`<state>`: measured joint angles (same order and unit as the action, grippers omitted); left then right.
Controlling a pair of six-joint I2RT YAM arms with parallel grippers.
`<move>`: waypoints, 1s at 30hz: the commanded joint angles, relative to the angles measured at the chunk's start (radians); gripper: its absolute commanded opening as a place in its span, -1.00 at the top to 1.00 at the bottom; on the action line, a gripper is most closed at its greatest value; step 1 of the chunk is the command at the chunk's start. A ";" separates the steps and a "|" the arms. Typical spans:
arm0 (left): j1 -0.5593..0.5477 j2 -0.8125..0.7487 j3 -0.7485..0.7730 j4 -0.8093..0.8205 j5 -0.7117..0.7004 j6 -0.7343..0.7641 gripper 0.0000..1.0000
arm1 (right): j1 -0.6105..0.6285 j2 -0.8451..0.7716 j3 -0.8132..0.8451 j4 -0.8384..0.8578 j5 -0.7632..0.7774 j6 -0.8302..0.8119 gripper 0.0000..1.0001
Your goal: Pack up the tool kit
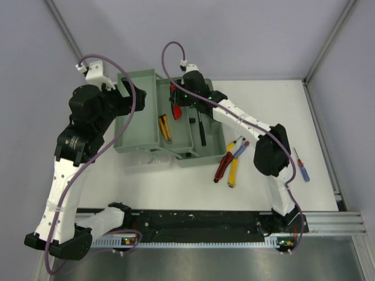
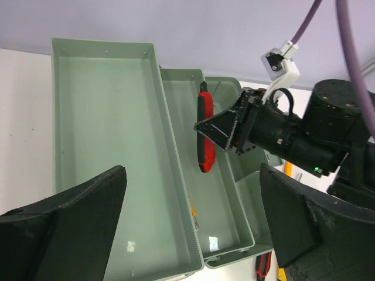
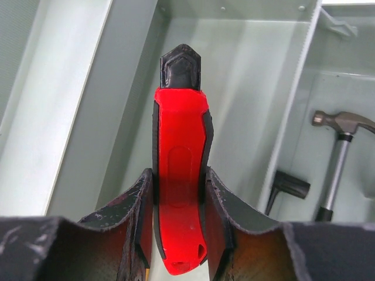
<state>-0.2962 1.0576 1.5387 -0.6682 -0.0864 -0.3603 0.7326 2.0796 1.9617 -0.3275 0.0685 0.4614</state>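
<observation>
The green tool box (image 1: 136,132) lies open at the table's back left, with its lid on the left and an inner tray (image 1: 180,136) beside it. My right gripper (image 3: 176,205) is shut on a red and black utility knife (image 3: 179,170) and holds it above the far end of the tray (image 3: 246,88). The knife also shows in the top view (image 1: 175,106) and the left wrist view (image 2: 205,137). My left gripper (image 2: 190,234) is open and empty above the lid (image 2: 105,140). It sits over the lid's middle in the top view (image 1: 126,92).
A yellow-handled tool (image 1: 166,127) lies in the tray. A hammer (image 3: 340,146) and a black angled tool (image 3: 287,184) lie in the right compartment. Red pliers (image 1: 224,167), yellow pliers (image 1: 234,170) and a red and blue screwdriver (image 1: 302,165) lie on the table to the right.
</observation>
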 commanded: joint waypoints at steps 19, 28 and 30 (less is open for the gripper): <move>0.003 -0.028 0.028 -0.025 -0.007 0.006 -0.96 | 0.019 0.244 0.247 0.094 0.024 0.054 0.12; 0.006 -0.025 0.028 -0.016 -0.009 0.011 -0.96 | 0.019 0.137 0.244 0.085 0.013 0.042 0.07; 0.005 -0.025 0.026 -0.013 -0.010 0.011 -0.95 | 0.021 0.084 0.226 0.074 0.024 0.027 0.07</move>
<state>-0.2955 1.0473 1.5387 -0.7166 -0.0910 -0.3634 0.7399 2.3219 2.1746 -0.2733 0.0845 0.5156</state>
